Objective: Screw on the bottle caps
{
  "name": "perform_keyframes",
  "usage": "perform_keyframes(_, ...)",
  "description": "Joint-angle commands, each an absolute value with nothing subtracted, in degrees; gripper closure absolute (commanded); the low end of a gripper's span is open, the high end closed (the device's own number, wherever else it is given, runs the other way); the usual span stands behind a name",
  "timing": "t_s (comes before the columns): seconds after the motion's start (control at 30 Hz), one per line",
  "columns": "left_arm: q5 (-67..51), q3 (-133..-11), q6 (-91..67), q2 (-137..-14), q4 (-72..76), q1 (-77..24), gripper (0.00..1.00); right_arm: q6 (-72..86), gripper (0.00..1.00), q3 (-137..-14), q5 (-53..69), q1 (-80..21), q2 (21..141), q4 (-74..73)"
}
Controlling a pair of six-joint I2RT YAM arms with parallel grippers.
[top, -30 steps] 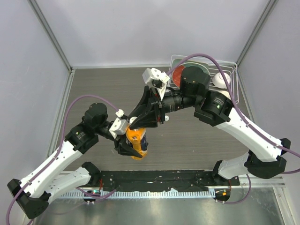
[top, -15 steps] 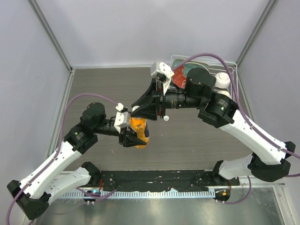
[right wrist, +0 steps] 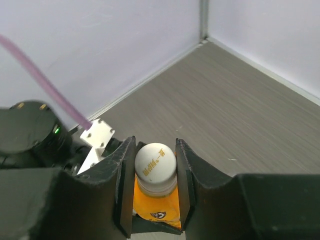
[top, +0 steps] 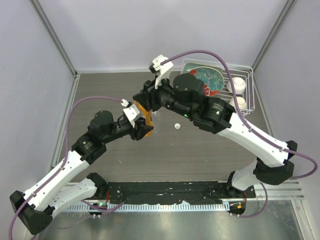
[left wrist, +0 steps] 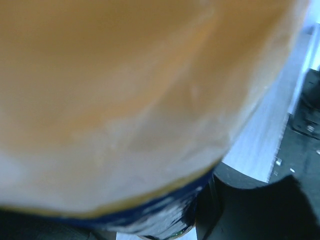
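The orange bottle (top: pixel 143 108) hangs above the table's middle, gripped by both arms. My left gripper (top: pixel 141 128) is shut on its body, which fills the left wrist view as an orange blur (left wrist: pixel 125 90) beside one dark finger (left wrist: pixel 250 207). My right gripper (right wrist: pixel 155 145) is shut on the cream cap (right wrist: pixel 155 161), which sits on the neck of the orange bottle (right wrist: pixel 159 206). In the top view the right gripper (top: pixel 148 101) covers the bottle's top. A second small white cap (top: pixel 176 126) lies loose on the table just right of the bottle.
A white wire rack (top: pixel 251 87) stands at the back right. It holds a red-and-teal plate (top: pixel 209 77) and two white balls (top: pixel 238 85). Grey walls close in the table on three sides.
Both arms have carried the orange bottle away from the near edge toward the table's middle. The right wrist has turned around the cap, and its jaws have opened slightly.
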State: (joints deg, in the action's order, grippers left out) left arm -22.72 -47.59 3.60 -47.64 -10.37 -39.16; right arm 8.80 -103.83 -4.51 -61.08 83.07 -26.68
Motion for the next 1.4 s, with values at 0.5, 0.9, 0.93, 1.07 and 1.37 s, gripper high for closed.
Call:
perform_keyframes(0.5,-10.80,-44.12,6.68,-43.42,3.34,-39.99,1.00,9.58,0.40,-121.65,-21.30,-69.52,93.62,-32.79)
perform_keyframes(0.9,-43.44,-46.66,1.93,-44.12,-3.85,-39.90,1.00,7.04,0.32,-108.55,11.75,-61.53,75.33,-30.77)
perform_keyframes(0.93,-46.55,-47.10,2.02,-44.38,-5.09,-39.90,1.00,6.51,0.33,-106.89,13.87,-61.44,74.71,-30.33)
perform_keyframes(1.07,-60.01,-48.69,2.55,-45.17,-8.78,-39.90,1.00,4.48,0.34,-103.28,23.01,-61.52,73.13,-28.83)
perform_keyframes(1.37,-68.99,-50.89,3.96,-46.76,-13.27,-39.90,1.00,4.66,0.36,-99.23,31.64,-61.52,71.54,-23.47)
